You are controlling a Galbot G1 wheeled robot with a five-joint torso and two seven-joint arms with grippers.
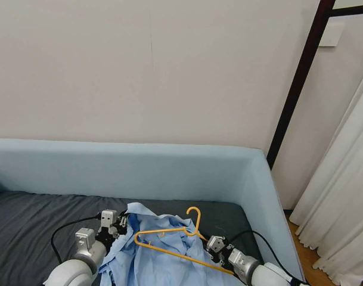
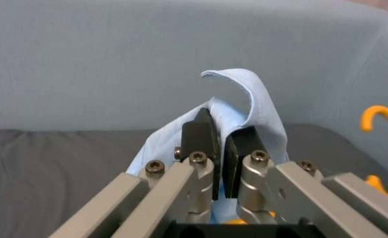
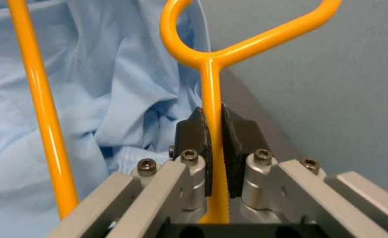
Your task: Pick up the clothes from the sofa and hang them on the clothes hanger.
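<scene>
The step in hand looks like threading the hanger [image 3: 211, 89] into the shirt [image 1: 151, 262], and both tools are already committed. The left claw [image 2: 221, 144] is pinched nearly closed on a fold of the pale blue cloth, whose free edge curls up above its tips. The right claw [image 3: 213, 126] is clamped tight on the orange shoulder bar just beside the hook. In the head view the shirt lies in a rumpled heap on the dark seat cushion [image 1: 32, 214] of the sofa [image 1: 139, 167], between the two arms, with the hanger's triangle lying across its top. To do this well, the left arm should probably lift its pinch so the cloth hangs taut and an opening shows. As it lies, I cannot tell whether the held fold is collar, hem or sleeve. The right arm should guide one hanger shoulder under the raised layer, not push across the heap. The bar grip is narrow, so twisting loads could let the hanger swivel. Slow, level moves seem wise.
</scene>
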